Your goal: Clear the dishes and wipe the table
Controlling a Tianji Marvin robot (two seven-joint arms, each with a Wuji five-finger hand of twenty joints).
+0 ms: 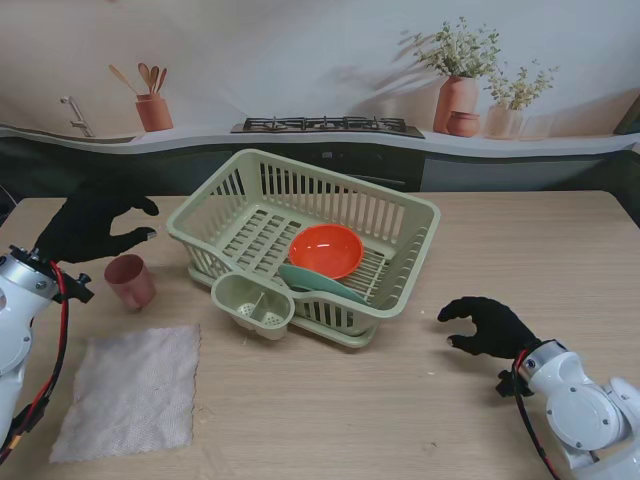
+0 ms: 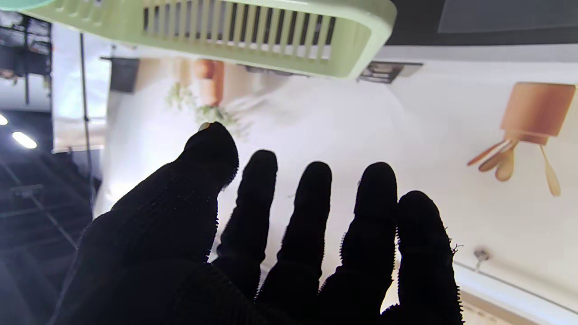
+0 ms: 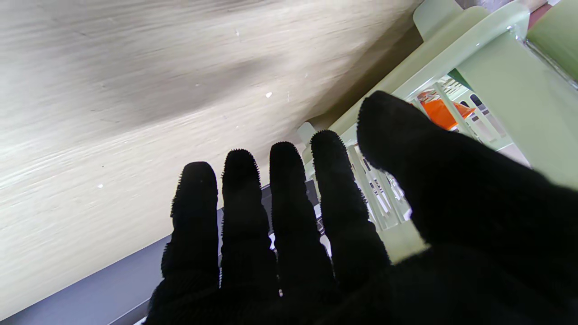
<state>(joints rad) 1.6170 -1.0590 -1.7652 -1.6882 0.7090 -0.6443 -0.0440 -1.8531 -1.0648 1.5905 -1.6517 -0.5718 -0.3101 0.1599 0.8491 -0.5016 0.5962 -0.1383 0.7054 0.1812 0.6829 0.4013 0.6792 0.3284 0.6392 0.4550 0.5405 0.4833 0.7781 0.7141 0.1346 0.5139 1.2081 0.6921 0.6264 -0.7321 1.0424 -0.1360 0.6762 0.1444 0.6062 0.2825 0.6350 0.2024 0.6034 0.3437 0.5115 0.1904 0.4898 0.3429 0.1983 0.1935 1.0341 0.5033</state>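
Observation:
A green dish rack (image 1: 392,205) stands mid-table; inside it lie an orange bowl (image 1: 325,250) and a teal plate (image 1: 318,283). A pink cup (image 1: 130,281) stands upright on the table left of the rack. My left hand (image 1: 88,225) hovers just beyond and above the cup, open, fingers spread, holding nothing. In the left wrist view the left hand's fingers (image 2: 311,216) point past the rack's rim (image 2: 271,43). My right hand (image 1: 490,326) rests open near the rack's right corner. A grey cloth (image 1: 130,390) lies flat at the near left.
A small cutlery cup (image 1: 255,305) hangs on the rack's near side. Behind the table hangs a printed backdrop of a counter with a stove (image 1: 328,125), a utensil pot (image 1: 154,110) and potted plants (image 1: 458,90).

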